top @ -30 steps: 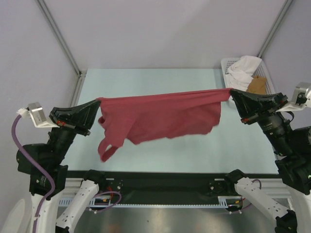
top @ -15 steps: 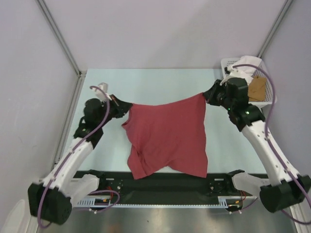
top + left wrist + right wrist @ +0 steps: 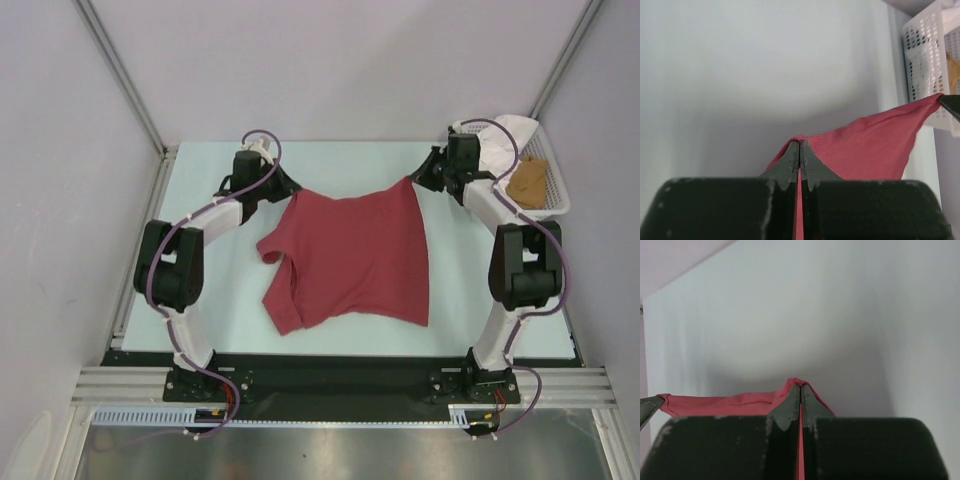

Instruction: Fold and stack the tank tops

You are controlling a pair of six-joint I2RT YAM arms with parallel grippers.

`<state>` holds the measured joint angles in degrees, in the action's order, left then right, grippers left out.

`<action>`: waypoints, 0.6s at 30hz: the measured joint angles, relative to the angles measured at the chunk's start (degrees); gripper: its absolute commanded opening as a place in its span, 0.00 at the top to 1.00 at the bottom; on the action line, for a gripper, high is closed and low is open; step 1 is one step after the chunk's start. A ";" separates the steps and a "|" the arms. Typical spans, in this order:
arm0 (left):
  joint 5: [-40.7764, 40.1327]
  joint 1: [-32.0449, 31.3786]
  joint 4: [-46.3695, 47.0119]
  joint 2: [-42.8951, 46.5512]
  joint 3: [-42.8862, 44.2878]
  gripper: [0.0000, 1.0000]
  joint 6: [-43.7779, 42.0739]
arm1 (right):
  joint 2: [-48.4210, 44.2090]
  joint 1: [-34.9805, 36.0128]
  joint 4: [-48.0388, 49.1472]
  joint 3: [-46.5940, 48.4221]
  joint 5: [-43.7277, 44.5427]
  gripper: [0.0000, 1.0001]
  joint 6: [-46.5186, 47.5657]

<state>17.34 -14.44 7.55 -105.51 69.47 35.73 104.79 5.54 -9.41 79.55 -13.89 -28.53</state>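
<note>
Crimson tank top (image 3: 350,255), one, white basket (image 3: 548,155), one

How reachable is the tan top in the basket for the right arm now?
Probably not yet: the right gripper is shut on a corner of the red top. Otherwise the way looks free: the basket sits just beside it, and the tan top lies uncovered inside.
</note>
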 measured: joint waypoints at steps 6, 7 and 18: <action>0.04 0.74 -1.95 -10.45 13.35 0.97 -0.68 | 13.42 -2.45 2.82 14.03 -2.56 1.00 -1.51; 0.13 1.09 -2.69 -11.80 14.82 0.97 -0.70 | 15.80 -2.84 2.54 16.79 -2.95 1.00 -1.73; 2.16 2.73 -5.40 -17.14 19.91 0.95 -1.77 | 25.88 -5.01 4.33 22.75 -8.70 1.00 -4.57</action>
<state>19.51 -11.70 2.15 -122.65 89.38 33.95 130.67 0.54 -5.08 102.30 -22.59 -33.10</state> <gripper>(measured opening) 0.046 0.010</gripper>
